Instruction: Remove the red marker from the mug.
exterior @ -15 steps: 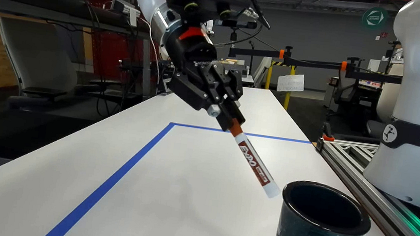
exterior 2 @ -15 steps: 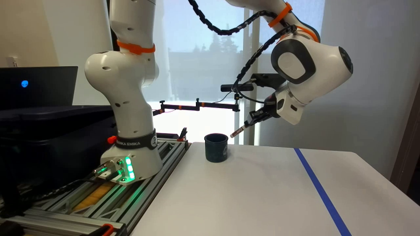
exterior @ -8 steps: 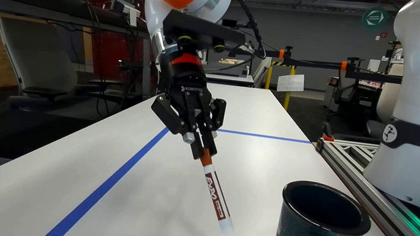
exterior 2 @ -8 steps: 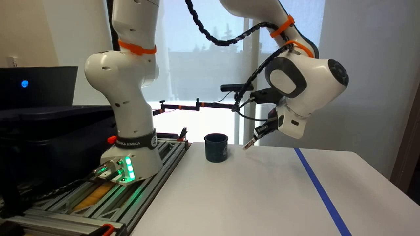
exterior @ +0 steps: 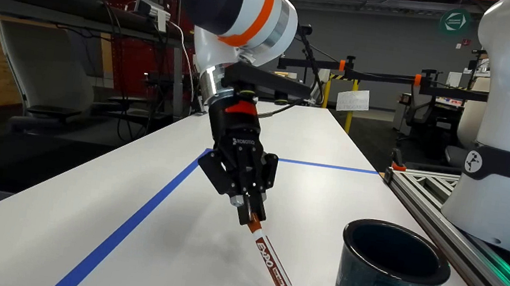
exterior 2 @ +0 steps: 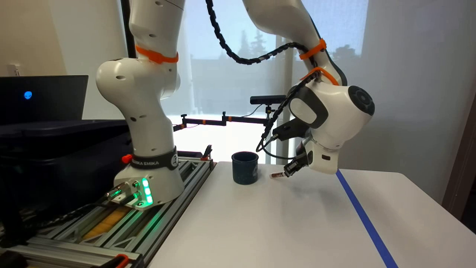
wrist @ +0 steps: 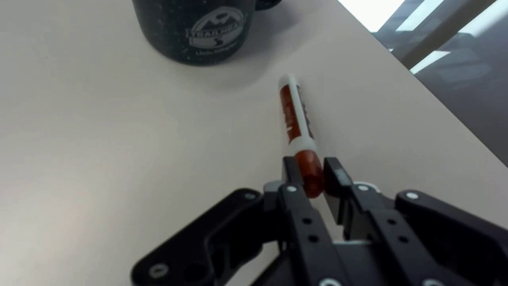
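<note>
The dark teal-green mug (exterior: 357, 284) stands upright on the table, also in an exterior view (exterior 2: 244, 169) and at the top of the wrist view (wrist: 190, 35). Nothing sticks out of its mouth. The red marker (exterior: 272, 266) is outside the mug, beside it and apart from it. My gripper (exterior: 253, 218) is shut on the marker's red cap end, which shows between the fingertips in the wrist view (wrist: 310, 169). The marker is tilted. Its white far end is low, at or just above the table, pointing toward the mug. It lies nearly level in an exterior view (exterior 2: 277, 175).
The white table (exterior: 181, 251) carries blue tape lines (exterior: 146, 217). The robot base (exterior 2: 148, 182) stands on a metal frame (exterior 2: 193, 190) beside the mug's side of the table. The table's far edge runs close behind the mug and marker in an exterior view.
The gripper has come down toward the table with the marker. The marker's white end has dropped from above the mug's rim height to table level, and the marker has swung toward level in the grip.
</note>
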